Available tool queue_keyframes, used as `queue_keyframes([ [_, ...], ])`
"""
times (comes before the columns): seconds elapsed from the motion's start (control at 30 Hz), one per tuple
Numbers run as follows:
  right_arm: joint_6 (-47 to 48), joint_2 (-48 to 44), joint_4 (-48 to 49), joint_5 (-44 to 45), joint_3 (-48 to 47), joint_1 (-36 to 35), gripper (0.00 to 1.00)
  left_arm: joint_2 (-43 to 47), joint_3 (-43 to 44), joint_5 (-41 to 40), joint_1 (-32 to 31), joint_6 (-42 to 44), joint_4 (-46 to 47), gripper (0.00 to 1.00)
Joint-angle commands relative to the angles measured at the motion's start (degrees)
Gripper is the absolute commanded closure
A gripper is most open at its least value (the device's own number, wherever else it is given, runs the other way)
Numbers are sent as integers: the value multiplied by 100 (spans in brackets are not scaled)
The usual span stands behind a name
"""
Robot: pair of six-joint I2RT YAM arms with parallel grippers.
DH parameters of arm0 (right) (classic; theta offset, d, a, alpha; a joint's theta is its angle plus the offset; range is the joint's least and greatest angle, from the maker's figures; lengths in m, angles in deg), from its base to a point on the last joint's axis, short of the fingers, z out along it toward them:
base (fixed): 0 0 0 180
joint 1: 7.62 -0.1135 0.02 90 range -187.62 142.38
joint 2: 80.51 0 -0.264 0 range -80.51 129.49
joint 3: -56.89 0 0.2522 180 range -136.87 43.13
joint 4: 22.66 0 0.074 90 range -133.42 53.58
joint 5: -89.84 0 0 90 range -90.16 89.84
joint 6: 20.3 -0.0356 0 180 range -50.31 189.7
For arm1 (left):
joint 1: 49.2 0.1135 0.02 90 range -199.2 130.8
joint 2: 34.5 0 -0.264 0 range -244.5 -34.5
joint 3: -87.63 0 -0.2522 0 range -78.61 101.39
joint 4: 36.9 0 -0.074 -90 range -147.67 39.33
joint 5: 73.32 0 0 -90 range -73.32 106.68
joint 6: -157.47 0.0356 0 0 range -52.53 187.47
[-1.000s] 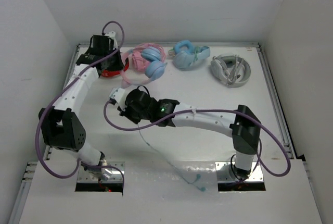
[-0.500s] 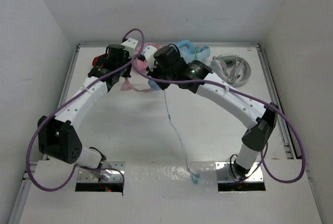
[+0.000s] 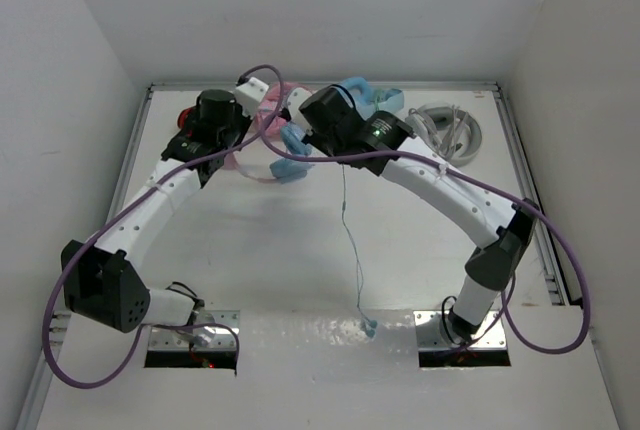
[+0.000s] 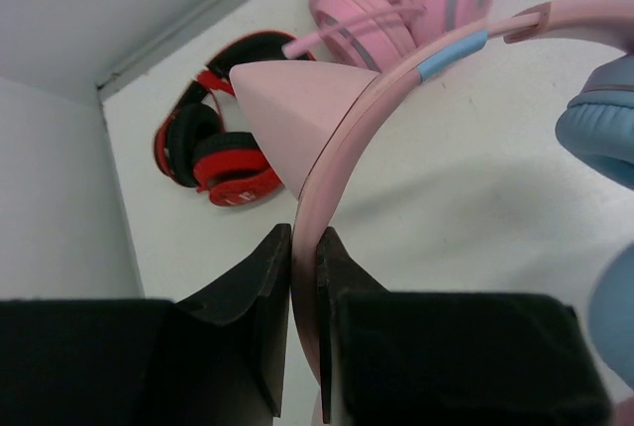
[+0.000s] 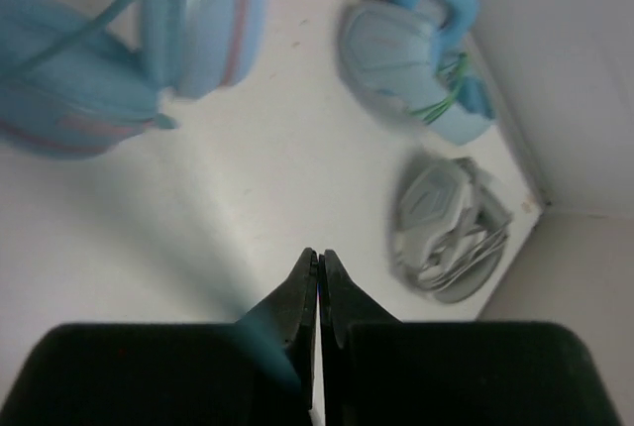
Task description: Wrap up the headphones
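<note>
The headphones (image 4: 396, 79) have a pink cat-ear headband and light blue ear cups (image 3: 288, 155). My left gripper (image 4: 304, 248) is shut on the headband just below the cat ear, and holds the pair up at the back of the table (image 3: 262, 92). My right gripper (image 5: 318, 260) is shut, with a thin blue line between its jaws and a blue blur of cable along its left finger. It sits just right of the ear cups (image 5: 193, 10). The thin blue cable (image 3: 350, 240) hangs from under the right arm to the near table edge.
A red and black pair (image 4: 213, 144) lies at the back left corner. An all-pink pair (image 4: 406, 0) lies by the back wall. An all-light-blue pair (image 5: 416, 50) and a grey-white pair (image 5: 446, 218) lie at the back right (image 3: 445, 132).
My right arm swung from mid-table to the back beside the ear cups, drawing the cable with it. The left gripper held the headphones up off the table, nearly in place. The cable's end slid left.
</note>
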Motion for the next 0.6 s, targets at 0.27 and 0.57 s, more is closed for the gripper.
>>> queue_keyframes([
  [0.27, 640, -963, 4255, -538, 1959, 1133, 100, 305, 832, 2019, -251, -199, -1358, 100],
  [0.57, -11, -561, 4320, -1005, 1416, 1835, 100, 393, 1026, 2530, -505, 73, -1903, 100],
])
